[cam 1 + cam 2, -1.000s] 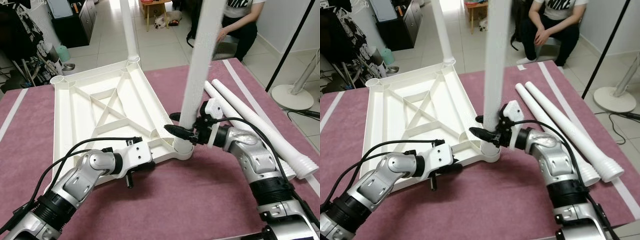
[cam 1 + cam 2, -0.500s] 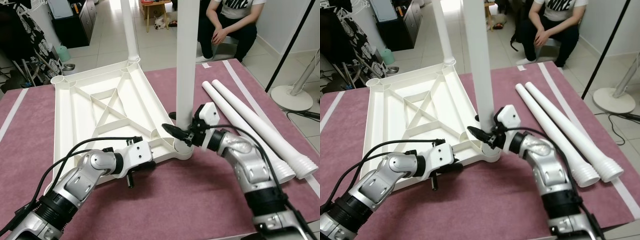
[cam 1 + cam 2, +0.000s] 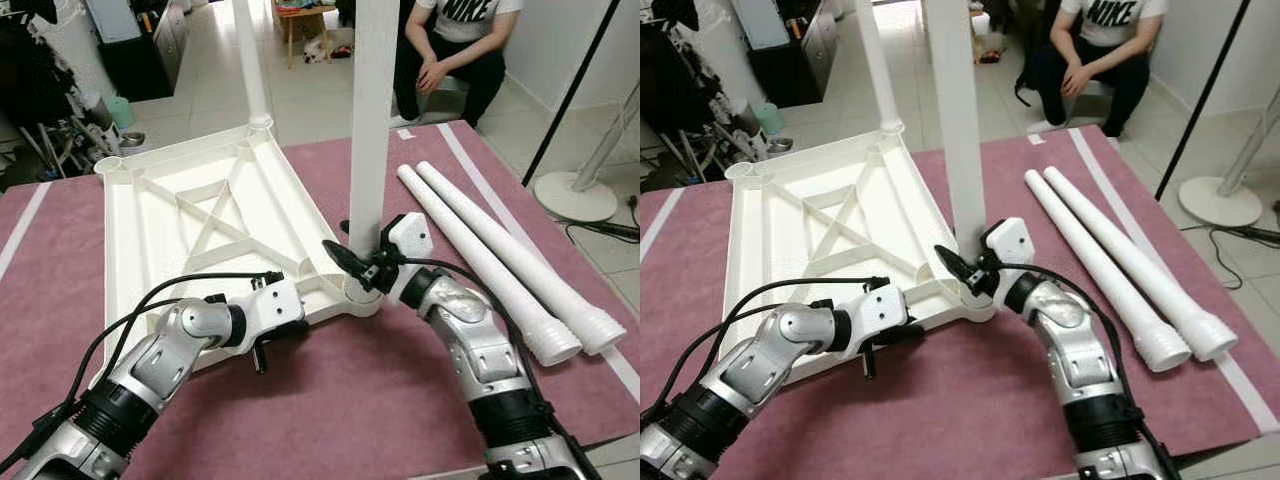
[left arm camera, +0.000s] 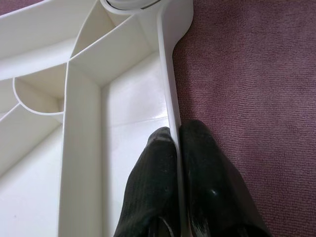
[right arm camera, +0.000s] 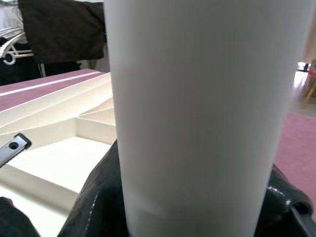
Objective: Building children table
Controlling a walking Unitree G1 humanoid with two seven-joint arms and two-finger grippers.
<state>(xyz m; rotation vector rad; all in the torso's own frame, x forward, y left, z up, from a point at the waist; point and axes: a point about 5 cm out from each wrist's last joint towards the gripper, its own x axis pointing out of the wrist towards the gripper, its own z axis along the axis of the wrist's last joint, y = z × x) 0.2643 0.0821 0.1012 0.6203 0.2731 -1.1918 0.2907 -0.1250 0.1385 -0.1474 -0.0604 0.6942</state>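
- Maroon carpet lay under the upturned tabletop, in front of you.
- Your left gripper pinched its near rim at 6 o'clock.
- Your right gripper clasped the upright leg in its corner socket.
- Likely next: seat it fully, then fetch the spare legs at 3 o'clock.

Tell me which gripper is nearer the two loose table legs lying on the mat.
Right. The right gripper, clamped on the upright leg, sits just beside the loose legs; the left gripper pinches the tabletop rim, farther away.

Home: tiled floor, standing fan, dog.
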